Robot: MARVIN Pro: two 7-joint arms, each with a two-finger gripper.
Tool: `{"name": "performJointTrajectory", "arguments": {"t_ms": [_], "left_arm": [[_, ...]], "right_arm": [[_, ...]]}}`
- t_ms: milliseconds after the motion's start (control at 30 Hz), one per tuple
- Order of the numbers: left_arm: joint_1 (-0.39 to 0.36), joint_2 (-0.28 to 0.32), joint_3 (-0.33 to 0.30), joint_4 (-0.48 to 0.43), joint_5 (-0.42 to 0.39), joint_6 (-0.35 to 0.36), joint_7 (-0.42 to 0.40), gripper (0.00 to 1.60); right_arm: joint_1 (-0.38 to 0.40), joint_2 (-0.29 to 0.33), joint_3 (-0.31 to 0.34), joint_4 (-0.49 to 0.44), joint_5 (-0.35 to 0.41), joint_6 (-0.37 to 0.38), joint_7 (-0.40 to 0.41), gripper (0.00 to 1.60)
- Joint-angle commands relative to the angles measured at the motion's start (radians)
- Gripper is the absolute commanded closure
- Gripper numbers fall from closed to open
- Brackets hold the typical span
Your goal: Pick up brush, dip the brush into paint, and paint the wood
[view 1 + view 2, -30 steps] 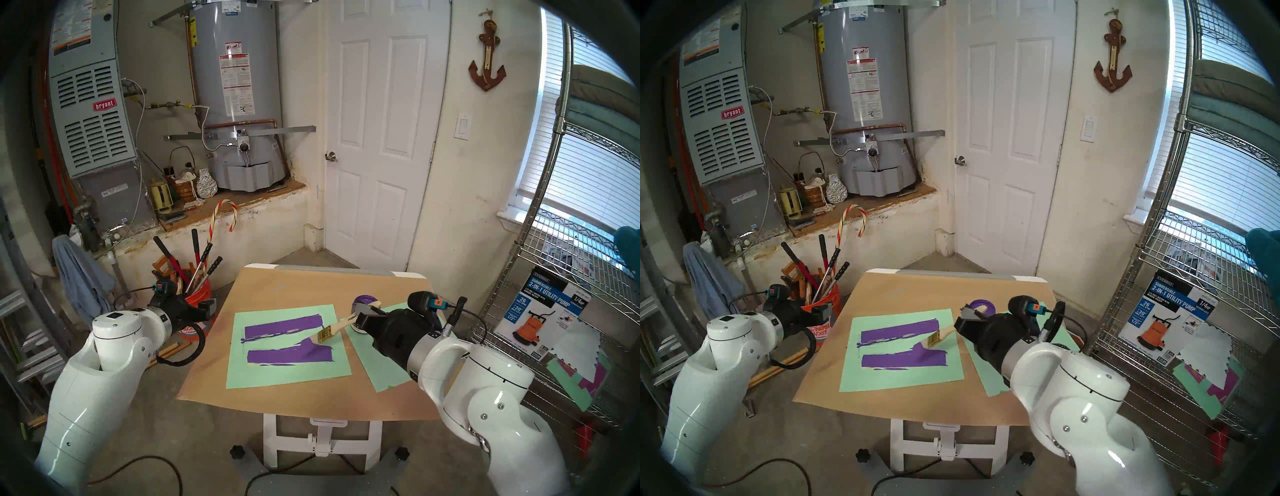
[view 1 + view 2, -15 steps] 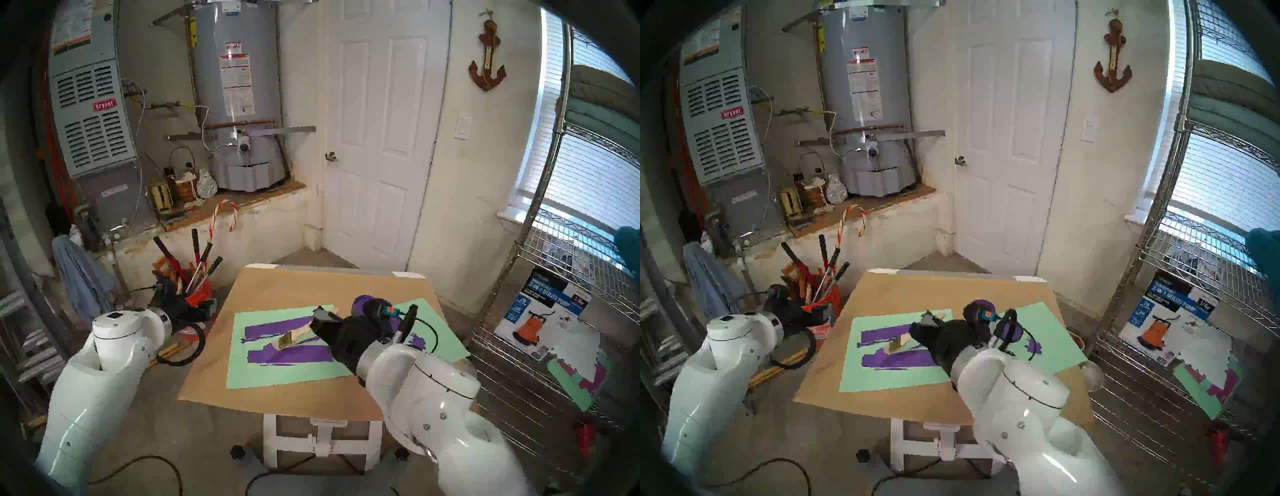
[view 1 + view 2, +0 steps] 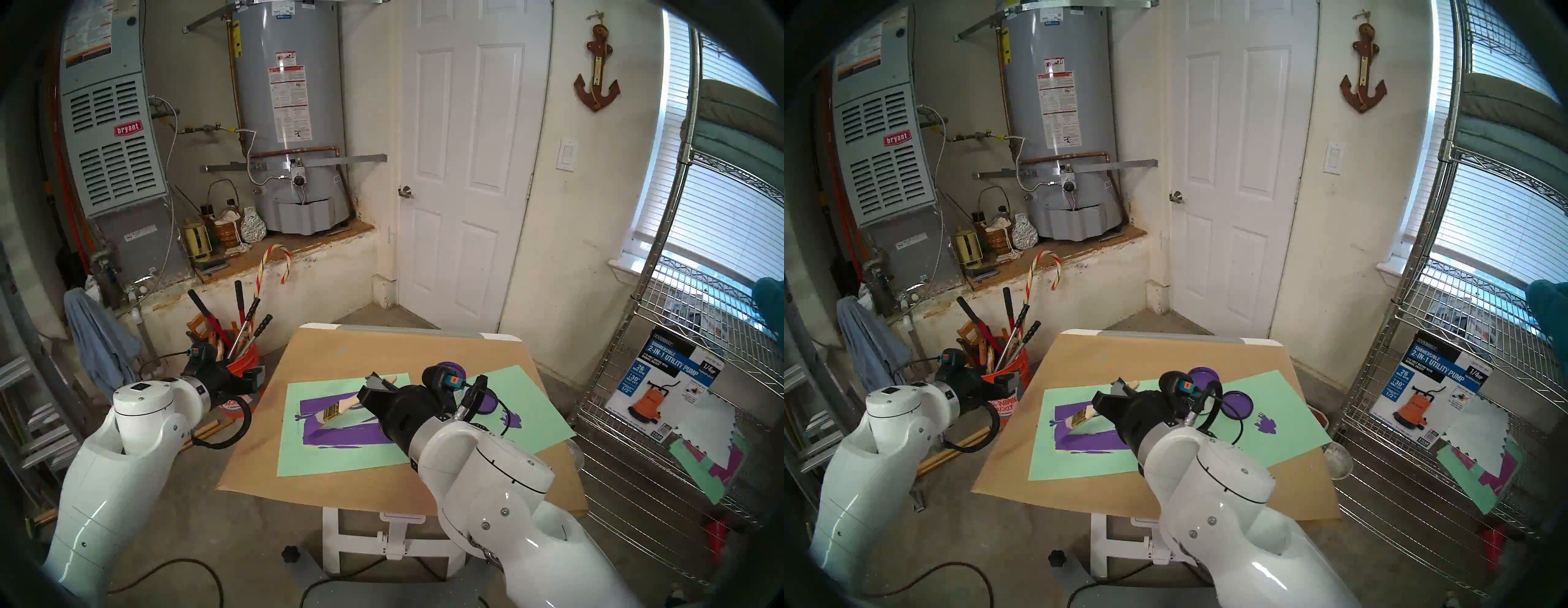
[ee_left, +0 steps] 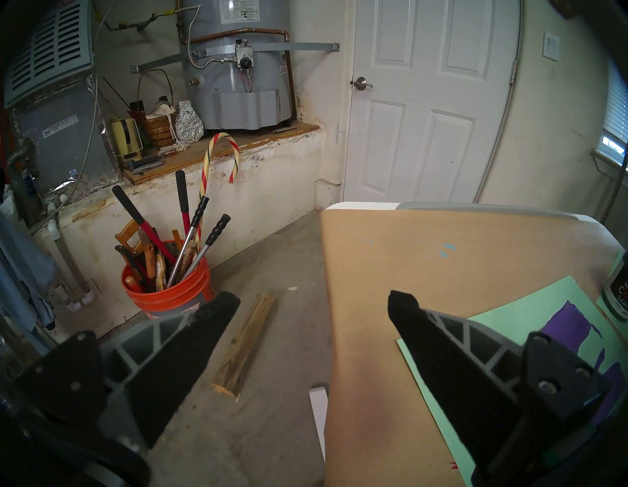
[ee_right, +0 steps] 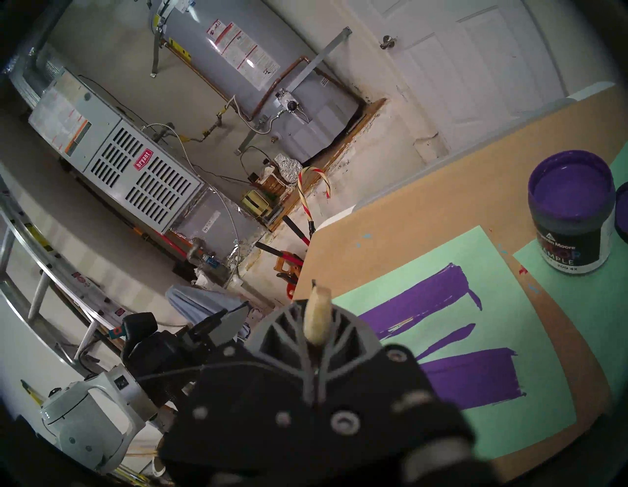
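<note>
Hidden and cut-off parts

The right half of the wood (image 3: 339, 435) is covered by the right gripper (image 3: 379, 386) and its arm. In the left wrist view the paint (image 4: 617, 299) is cut by the frame edge. The brush (image 5: 317, 319) bristles are hidden in the right wrist view.

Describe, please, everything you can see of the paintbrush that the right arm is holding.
The paintbrush is small and flat, with a pale wooden handle, a shiny gold metal ferrule and short purple-coated bristles. The right gripper has its jaws shut on the handle, whose rounded end sticks out past them in the right wrist view. It slopes down to the view's left, bristles lowest, at the left end of the purple-coated wood panel on the green paper sheet. Whether the bristles actually press on the wood cannot be told.
</note>
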Motion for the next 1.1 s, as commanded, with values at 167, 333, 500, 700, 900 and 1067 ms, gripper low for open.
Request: {"name": "performJointTrajectory", "arguments": {"t_ms": [167,333,500,700,900,1067], "left_arm": [[-0.004,0.001,-0.010,-0.017,-0.002,-0.002,0.002,0.00],[-0.004,0.001,-0.010,-0.017,-0.002,-0.002,0.002,0.00],[-0.004,0.001,-0.010,-0.017,-0.002,-0.002,0.002,0.00],[-0.004,0.001,-0.010,-0.017,-0.002,-0.002,0.002,0.00],[-0.004,0.001,-0.010,-0.017,-0.002,-0.002,0.002,0.00],[-0.004,0.001,-0.010,-0.017,-0.002,-0.002,0.002,0.00]], "right_arm": [[0.047,0.017,-0.058,0.009,0.032,-0.082,-0.026,1.60],[0.041,0.039,-0.070,0.009,0.035,-0.100,-0.031,1.60],[0.050,0.050,-0.083,0.014,0.038,-0.113,-0.040,1.60],[0.058,0.054,-0.093,0.021,0.037,-0.123,-0.043,1.60],[0.073,0.059,-0.113,0.038,0.033,-0.140,-0.049,1.60],[0.076,0.059,-0.117,0.042,0.031,-0.150,-0.049,1.60]]}}
